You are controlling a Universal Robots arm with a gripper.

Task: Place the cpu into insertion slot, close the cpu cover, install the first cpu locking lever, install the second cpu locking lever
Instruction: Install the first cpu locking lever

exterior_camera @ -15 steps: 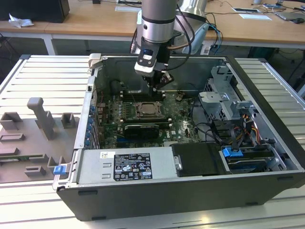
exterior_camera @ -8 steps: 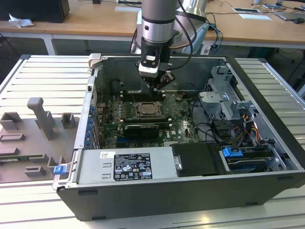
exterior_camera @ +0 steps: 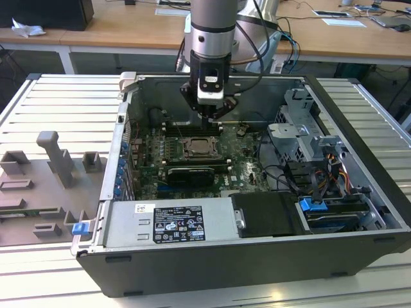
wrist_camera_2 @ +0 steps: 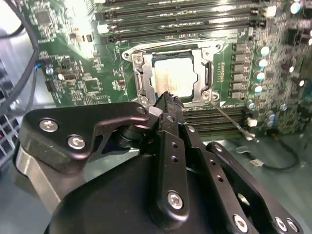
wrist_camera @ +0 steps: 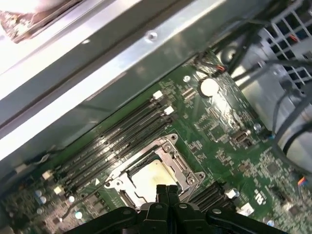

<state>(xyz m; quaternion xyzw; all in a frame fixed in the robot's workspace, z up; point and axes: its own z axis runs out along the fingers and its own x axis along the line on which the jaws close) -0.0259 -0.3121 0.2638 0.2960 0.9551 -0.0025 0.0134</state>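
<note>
The cpu (wrist_camera_2: 173,78) (wrist_camera: 148,178), a pale silver-beige square, lies flat in the insertion slot (exterior_camera: 200,147) on the green board. The cpu cover (wrist_camera_2: 168,50) (wrist_camera: 165,146), a silver metal frame, lies down around it, with the chip showing through its window. A thin metal lever (wrist_camera_2: 234,124) sticks out from one corner of the socket across the board. My gripper (exterior_camera: 210,117) (wrist_camera_2: 168,97) (wrist_camera: 168,190) hangs just above the socket's edge, fingers pressed together and holding nothing.
Long black memory slots (wrist_camera_2: 185,19) (wrist_camera: 112,141) flank the socket. A black card (exterior_camera: 189,174) lies in front of it, with a power supply (exterior_camera: 170,221) nearer still. The drive cage (exterior_camera: 302,135) and cables fill the exterior view's right. A grey fixture (exterior_camera: 51,167) stands outside the case.
</note>
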